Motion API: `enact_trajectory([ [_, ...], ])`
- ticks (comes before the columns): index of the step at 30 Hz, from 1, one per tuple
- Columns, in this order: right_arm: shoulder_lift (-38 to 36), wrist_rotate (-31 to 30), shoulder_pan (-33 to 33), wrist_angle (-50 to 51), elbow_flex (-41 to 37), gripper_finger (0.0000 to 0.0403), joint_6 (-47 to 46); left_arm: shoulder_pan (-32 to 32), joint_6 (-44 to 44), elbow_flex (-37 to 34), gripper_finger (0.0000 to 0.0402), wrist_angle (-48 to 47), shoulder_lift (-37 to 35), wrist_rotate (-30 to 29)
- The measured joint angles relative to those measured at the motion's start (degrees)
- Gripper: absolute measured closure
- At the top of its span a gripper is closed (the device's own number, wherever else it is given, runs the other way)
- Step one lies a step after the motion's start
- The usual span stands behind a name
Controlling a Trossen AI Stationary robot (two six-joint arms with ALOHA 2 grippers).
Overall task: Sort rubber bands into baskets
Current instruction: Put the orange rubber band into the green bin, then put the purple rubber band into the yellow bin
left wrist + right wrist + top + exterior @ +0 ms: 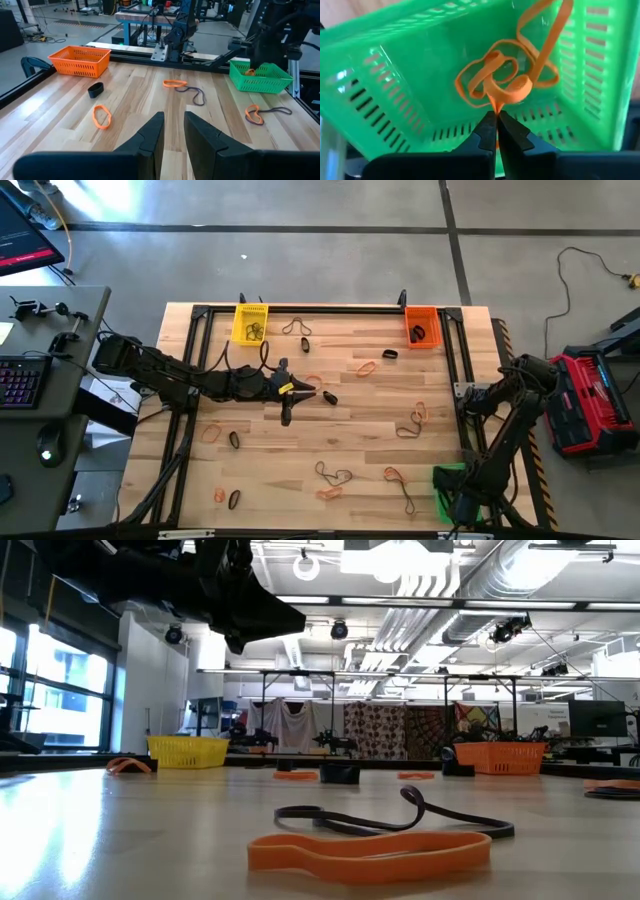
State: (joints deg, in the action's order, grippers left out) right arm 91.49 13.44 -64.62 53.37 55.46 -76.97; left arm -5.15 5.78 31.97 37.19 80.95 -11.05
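Three baskets stand on the wooden table: yellow (250, 322) at the far left, orange (421, 326) at the far right, green (446, 479) at the near right. Several orange, black and olive rubber bands lie loose on the table, such as an orange one (365, 367) and a black one (388, 354). My right gripper (493, 119) hangs over the green basket (395, 80), shut on an orange rubber band (507, 80). Over the table's middle, my left gripper (173, 131) points toward the right side, its fingers narrowly open on nothing. My right gripper pinches a short stretch of the orange band's loop (495, 104) between its two fingertips, coming from above and pointing down into the green basket. The rest of the band hangs slack below the fingers, inside the basket's walls; whether it rests on the bottom, I cannot tell.
Dark bands lie in the yellow basket (256, 332) and the orange basket (418, 333). A black frame (330, 308) runs along the table's far edge and sides. Close to the low camera lie an orange band (370, 852) and a dark one (390, 820). A red and black case (590, 400) sits on the floor beyond the table's right edge.
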Motion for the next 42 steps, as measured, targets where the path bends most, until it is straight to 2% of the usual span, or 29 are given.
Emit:
enact_trajectory([
  [6,2.46,-1.30,0.07,0.81,-0.02,0.0403,12.95,0.02,0.00,0.00,0.0338,-0.02,0.00,0.00],
  [13,5.04,-1.39,0.06,0.21,-0.02,0.0403,17.46,0.25,0.00,0.00,0.0338,-0.04,0.00,0.00],
  [21,5.34,-1.32,0.11,-1.46,-0.02,0.0385,11.75,0.66,0.00,0.00,0.0338,-0.04,0.00,0.00],
  [28,5.34,-0.85,0.11,-1.29,-0.02,0.0312,7.75,0.63,0.00,0.00,0.0338,-0.02,0.00,0.02],
  [33,5.34,2.38,0.11,-0.66,0.19,0.0263,6.69,0.63,-0.02,0.00,0.0338,-0.04,0.00,0.01],
  [37,5.34,2.33,0.11,5.00,3.35,0.0250,7.00,0.63,-0.02,0.00,0.0338,-0.04,0.00,0.00],
  [42,5.34,-1.15,0.17,13.95,9.12,0.0249,7.89,0.63,-0.02,0.00,0.0338,-0.05,0.00,0.01],
])
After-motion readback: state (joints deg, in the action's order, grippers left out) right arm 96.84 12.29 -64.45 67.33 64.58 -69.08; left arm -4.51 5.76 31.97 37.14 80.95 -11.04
